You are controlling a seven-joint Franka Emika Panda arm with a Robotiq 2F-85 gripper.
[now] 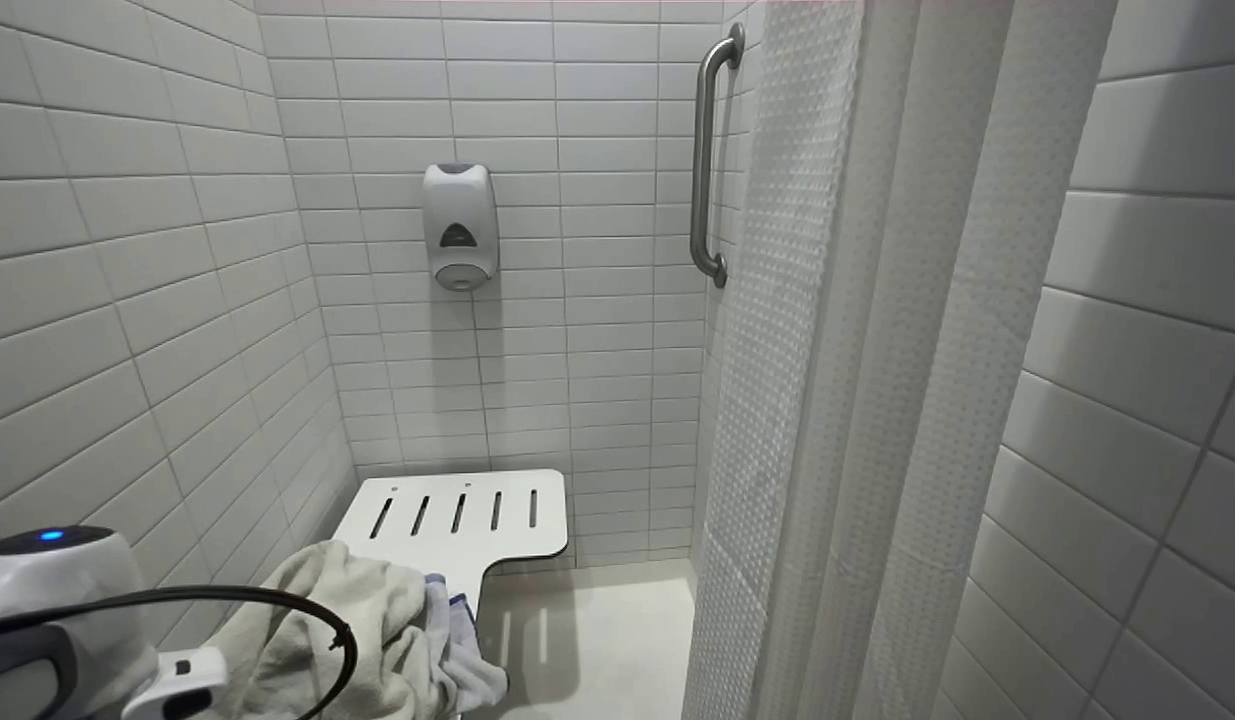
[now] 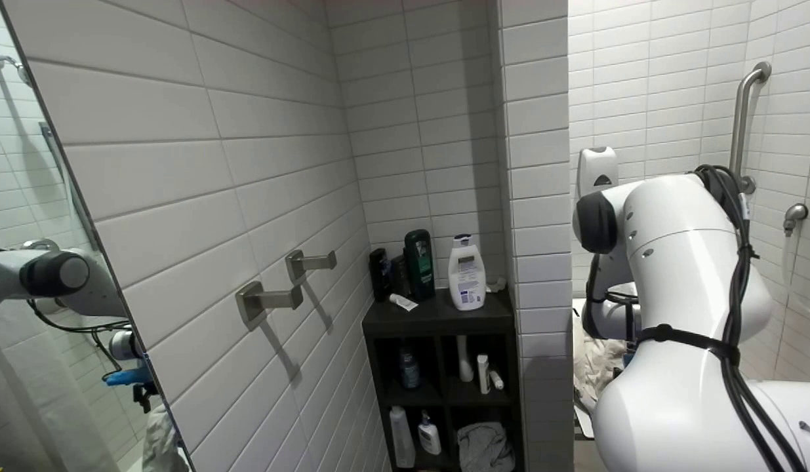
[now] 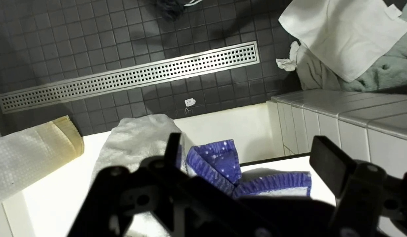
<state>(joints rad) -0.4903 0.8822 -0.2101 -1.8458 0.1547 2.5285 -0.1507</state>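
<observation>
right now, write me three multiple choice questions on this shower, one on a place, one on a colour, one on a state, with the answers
1. Where is the soap dispenser?
A) on the shower curtain
B) on the tiled wall, above the slotted shower seat
C) on the black shelf

2. What colour is the towel trim in the wrist view?
A) purple-blue
B) orange
C) green

3. How does the gripper stand?
A) shut, empty
B) shut on the trim
C) open

1 B: an exterior view shows it mounted there.
2 A: that colour shows in the gap between the fingers.
3 C: the wrist view shows the fingers wide apart, with nothing clamped.
</observation>
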